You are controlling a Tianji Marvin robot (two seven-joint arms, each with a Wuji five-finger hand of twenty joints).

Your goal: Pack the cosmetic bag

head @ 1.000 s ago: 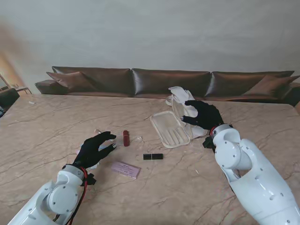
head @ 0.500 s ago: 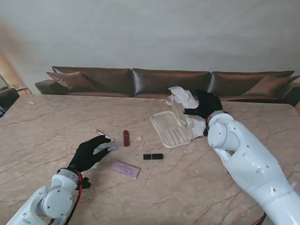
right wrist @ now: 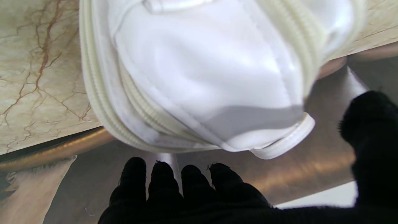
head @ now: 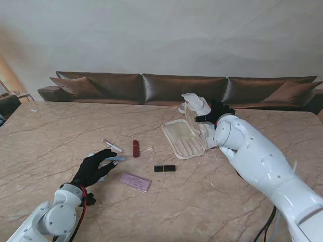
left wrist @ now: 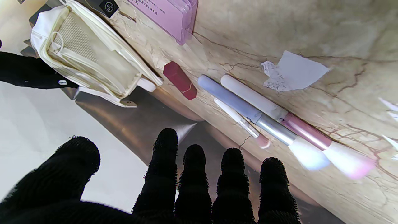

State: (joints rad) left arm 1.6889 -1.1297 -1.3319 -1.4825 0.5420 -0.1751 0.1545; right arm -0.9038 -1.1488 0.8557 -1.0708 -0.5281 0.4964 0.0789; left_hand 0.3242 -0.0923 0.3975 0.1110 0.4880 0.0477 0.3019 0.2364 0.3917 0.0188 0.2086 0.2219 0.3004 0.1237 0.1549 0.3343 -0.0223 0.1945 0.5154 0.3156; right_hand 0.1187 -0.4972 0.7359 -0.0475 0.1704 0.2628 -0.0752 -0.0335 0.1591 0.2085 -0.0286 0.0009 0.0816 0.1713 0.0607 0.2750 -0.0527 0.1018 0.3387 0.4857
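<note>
The cream cosmetics bag lies open near the table's middle, its slotted side flat and its white body standing up behind. My right hand is open beside that raised body, fingers and thumb apart, nothing between them. My left hand is open, fingers spread, just short of three brushes: blue-handled, white-and-pink and a thin one. A red lipstick lies between the brushes and the bag.
A pink palette and a black case lie nearer to me than the bag. A torn scrap of paper sits by the brushes. A brown sofa runs along the table's far edge.
My right hand has sunk a little beside the bag's raised body. My left hand has sunk a little, uncovering more of the brushes.
</note>
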